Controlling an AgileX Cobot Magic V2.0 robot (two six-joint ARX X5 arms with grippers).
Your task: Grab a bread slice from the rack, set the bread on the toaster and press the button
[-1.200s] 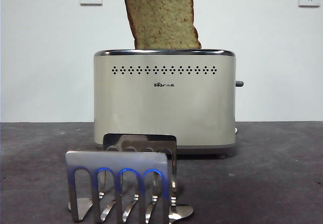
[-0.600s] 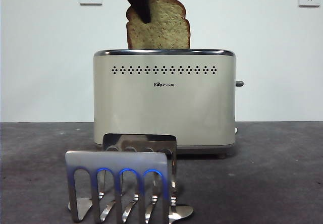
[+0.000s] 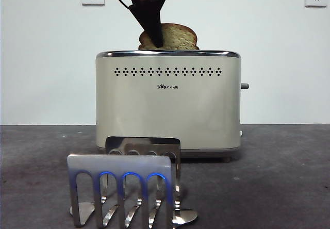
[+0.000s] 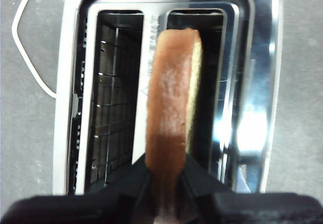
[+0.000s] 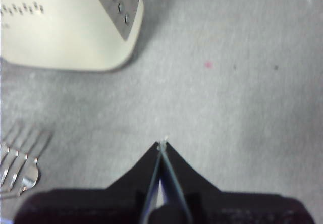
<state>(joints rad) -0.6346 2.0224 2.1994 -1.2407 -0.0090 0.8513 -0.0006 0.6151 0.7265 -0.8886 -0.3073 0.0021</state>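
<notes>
While the left gripper (image 4: 164, 176) pinches the slice of bread (image 4: 171, 98) by its crust edge, the slice stands partly sunk in one of the toaster's (image 3: 167, 102) two top slots, with only its domed, dark-crusted top showing above the chrome rim in the front view. There the black jaws come down from the top edge, pointed at the left part of the bread, and close on it just above the rim. The left wrist view looks straight down on the slice edge-on, its brown crust running between the jaws; the wire cage of the other slot lies open beside it.

The button (image 3: 244, 85), a small dark grey knob, sticks out of the toaster's narrow right side, up near the level of the logo. In front of the toaster, nearest the camera, stands the rack (image 3: 124, 187), shiny silver with arched slots and holding no slices.

The right gripper (image 5: 161, 148) hangs over bare grey table (image 5: 242, 93), well apart from the bread, its two jaws pressed together to a point with nothing between them.
</notes>
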